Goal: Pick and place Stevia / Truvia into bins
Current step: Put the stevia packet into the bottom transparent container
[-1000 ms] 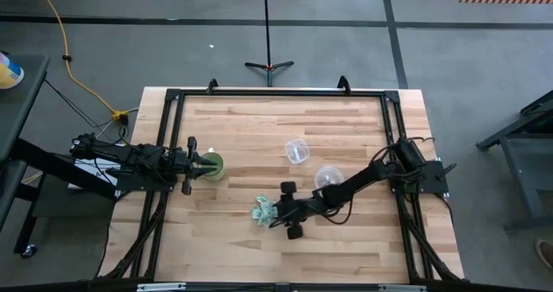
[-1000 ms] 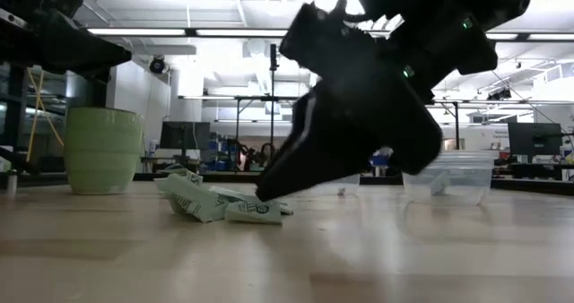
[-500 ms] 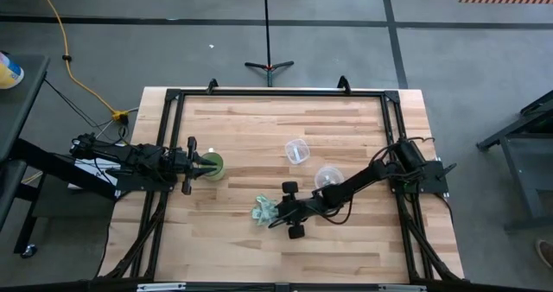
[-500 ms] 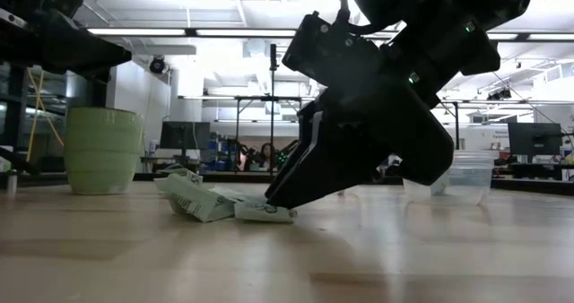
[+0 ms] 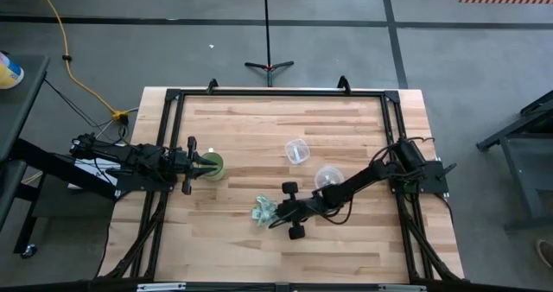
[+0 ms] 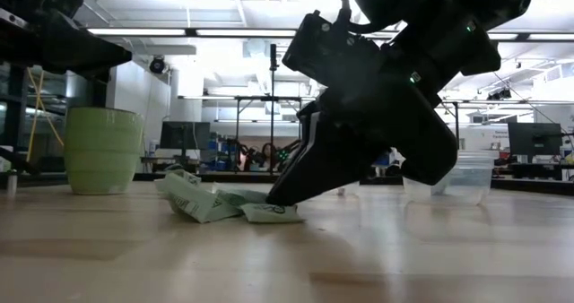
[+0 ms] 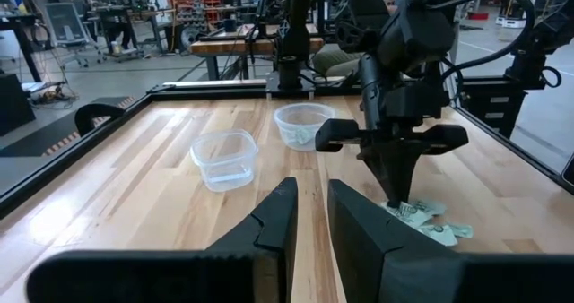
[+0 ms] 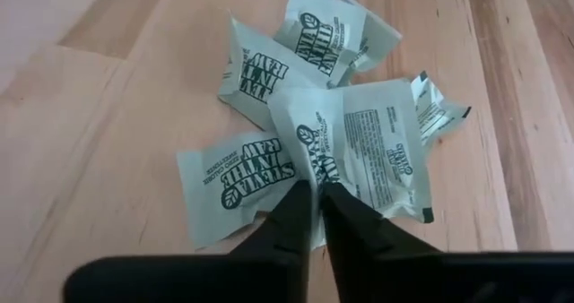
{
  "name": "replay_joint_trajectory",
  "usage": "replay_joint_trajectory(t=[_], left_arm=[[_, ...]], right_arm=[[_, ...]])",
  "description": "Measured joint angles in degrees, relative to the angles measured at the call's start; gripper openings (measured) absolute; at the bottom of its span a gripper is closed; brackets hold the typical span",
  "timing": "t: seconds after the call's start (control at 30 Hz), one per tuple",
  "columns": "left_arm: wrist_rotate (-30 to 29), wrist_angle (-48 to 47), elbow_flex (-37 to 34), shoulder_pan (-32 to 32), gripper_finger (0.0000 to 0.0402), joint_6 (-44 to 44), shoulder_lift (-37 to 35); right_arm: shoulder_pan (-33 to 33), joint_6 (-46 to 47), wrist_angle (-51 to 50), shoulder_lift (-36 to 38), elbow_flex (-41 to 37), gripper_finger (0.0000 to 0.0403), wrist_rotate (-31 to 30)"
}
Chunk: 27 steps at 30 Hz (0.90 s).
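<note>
Stevia packets: crinkled flat paper

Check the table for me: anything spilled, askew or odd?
Nothing looks damaged. The crinkled pale green Stevia packets lie in a loose overlapping heap on the wooden table, outside the two clear plastic cups; one cup already holds a packet. The right gripper pinches one.

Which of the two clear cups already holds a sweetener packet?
The clear cup nearer to the right arm; the farther cup looks empty.

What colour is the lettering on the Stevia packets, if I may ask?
Dark green on pale green packets; right wrist view.
</note>
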<state>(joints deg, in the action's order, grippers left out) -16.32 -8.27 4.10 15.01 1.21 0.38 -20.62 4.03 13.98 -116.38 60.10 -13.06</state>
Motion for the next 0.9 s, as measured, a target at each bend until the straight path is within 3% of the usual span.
replay_joint_trajectory(t=[0.23,0.37,0.6,0.9], left_arm=[[0.0,0.0,0.0,0.0,0.0099,0.0,0.0],[0.0,0.0,0.0,0.0,0.0099,0.0,0.0],[0.0,0.0,0.0,0.0,0.0099,0.0,0.0],[0.1,0.0,0.0,0.0,0.0099,0.0,0.0]], right_arm=[[-0.2,0.0,-0.3,4.2,0.0,0.0009,-0.7],[-0.2,0.2,-6.4,9.8,0.0,0.0003,-1.7],[-2.3,9.8,-31.2,20.8,0.0,0.0003,-11.6],[-7.1,28.0,-56.7,28.8,0.0,0.0003,-18.4]])
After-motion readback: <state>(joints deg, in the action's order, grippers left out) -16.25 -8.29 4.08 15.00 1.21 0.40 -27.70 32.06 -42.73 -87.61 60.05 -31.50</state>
